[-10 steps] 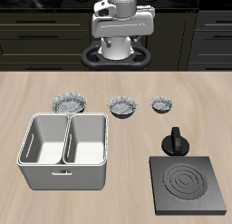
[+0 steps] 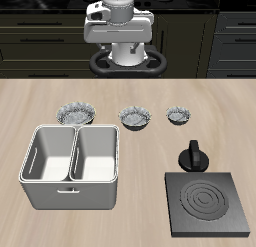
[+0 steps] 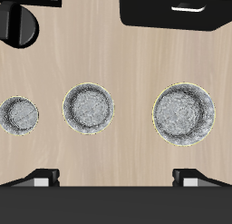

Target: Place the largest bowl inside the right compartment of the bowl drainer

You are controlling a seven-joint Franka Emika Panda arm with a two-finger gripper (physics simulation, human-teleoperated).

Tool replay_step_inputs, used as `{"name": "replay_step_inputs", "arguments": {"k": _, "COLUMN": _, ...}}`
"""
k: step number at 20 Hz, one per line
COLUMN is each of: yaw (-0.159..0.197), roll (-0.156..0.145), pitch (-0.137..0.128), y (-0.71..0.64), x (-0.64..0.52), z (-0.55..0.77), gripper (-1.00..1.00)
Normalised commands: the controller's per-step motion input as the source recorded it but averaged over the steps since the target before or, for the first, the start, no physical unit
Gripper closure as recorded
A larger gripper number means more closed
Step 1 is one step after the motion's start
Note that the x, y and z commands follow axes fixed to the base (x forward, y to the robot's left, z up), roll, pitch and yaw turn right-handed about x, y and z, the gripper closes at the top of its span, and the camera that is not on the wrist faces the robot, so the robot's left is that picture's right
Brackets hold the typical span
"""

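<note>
The largest bowl [image 2: 76,114], speckled silver-grey with a scalloped rim, sits on the table just behind the bowl drainer [image 2: 72,195]; it also shows in the wrist view [image 3: 185,113]. The right compartment [image 2: 97,156] is an empty grey well. The drainer's dark back wall shows in the wrist view [image 3: 154,14]. Two smaller speckled bowls [image 2: 135,117] [image 2: 180,114] stand in the same row, also in the wrist view [image 3: 89,108] [image 3: 19,114]. My gripper [image 3: 116,179] is open and empty, high above the bowls near the table's back. The arm [image 2: 118,21] hangs there.
A black stove plate [image 2: 207,203] lies at the table's front edge. The stove's black control knob [image 2: 193,156] stands just behind it, also in the wrist view [image 3: 18,24]. Dark cabinets run behind the table.
The arm's hand has shifted sideways along the table's back, toward the largest bowl's side. The bowls and the drainer have not moved.
</note>
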Motion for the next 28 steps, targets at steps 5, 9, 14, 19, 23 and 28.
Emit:
{"name": "replay_step_inputs", "arguments": {"k": 5, "yaw": 0.013, "roll": -0.030, "pitch": -0.023, "y": -0.44, "x": -0.02, "z": 0.03, "gripper": -1.00}}
{"name": "replay_step_inputs", "arguments": {"k": 9, "yaw": 0.007, "roll": 0.035, "pitch": 0.007, "y": -0.28, "x": -0.04, "z": 0.06, "gripper": -1.00}}
{"name": "replay_step_inputs", "arguments": {"k": 14, "yaw": 0.001, "roll": 0.031, "pitch": 0.017, "y": -0.20, "x": -0.05, "z": 0.06, "gripper": -1.00}}
{"name": "replay_step_inputs", "arguments": {"k": 19, "yaw": -0.021, "roll": -0.023, "pitch": -0.017, "y": -0.36, "x": -0.03, "z": 0.11, "gripper": -1.00}}
{"name": "replay_step_inputs", "arguments": {"k": 23, "yaw": -0.042, "roll": -0.010, "pitch": -0.020, "y": -0.29, "x": 0.03, "z": 0.12, "gripper": -1.00}}
{"name": "replay_step_inputs", "arguments": {"k": 28, "yaw": -0.004, "roll": -0.018, "pitch": -0.011, "y": -0.11, "x": 0.08, "z": 0.03, "gripper": -1.00}}
